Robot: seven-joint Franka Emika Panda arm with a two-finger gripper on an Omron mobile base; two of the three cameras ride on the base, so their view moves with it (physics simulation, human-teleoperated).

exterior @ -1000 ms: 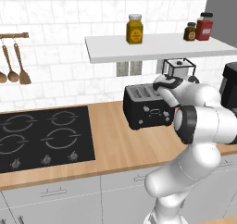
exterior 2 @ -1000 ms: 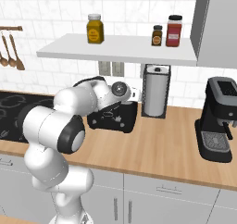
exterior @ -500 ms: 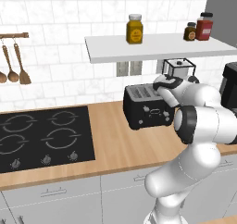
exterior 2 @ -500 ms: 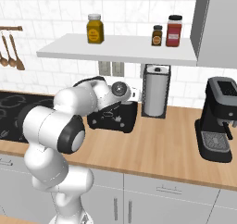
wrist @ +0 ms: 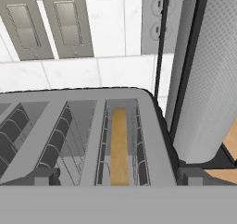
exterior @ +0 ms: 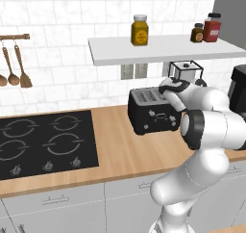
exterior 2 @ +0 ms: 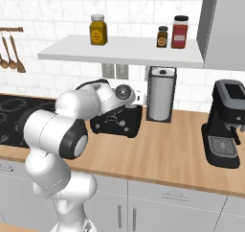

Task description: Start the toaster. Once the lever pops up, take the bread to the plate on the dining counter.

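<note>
The toaster [exterior: 153,112] sits on the wood counter [exterior: 120,150] against the tiled wall, between the black hob [exterior: 43,143] on one side and the paper towel roll [exterior 2: 161,94] in its dark stand on the other. Looking down from my hand, I see its 4 silvery top slots, and the bread [wrist: 119,144] stands on edge inside the slot nearest the paper towel roll, sunk below the rim. The other slots show just their wire guides.

My gripper [exterior: 174,86] hangs just above the toaster's end nearest the paper towel roll, and my jaws are spread wide, holding nothing. In the right base view my white wrist covers the top of the toaster, so I cannot tell there whether a finger touches it.

On the toaster's long face I can make out small round knobs. Behind it on the wall are 2 light switches [wrist: 46,26] and a socket plate [wrist: 152,19].

Above runs a white shelf [exterior: 163,49] carrying 3 jars: a yellow jar [exterior: 139,30] apart on its own, then a small dark jar [exterior: 197,32] and a red jar [exterior: 212,27] close together. Further along the counter, beyond the paper towel roll, stands the black coffee machine [exterior 2: 226,123]. Wooden spoons [exterior: 14,68] hang from a rail over the hob.
</note>
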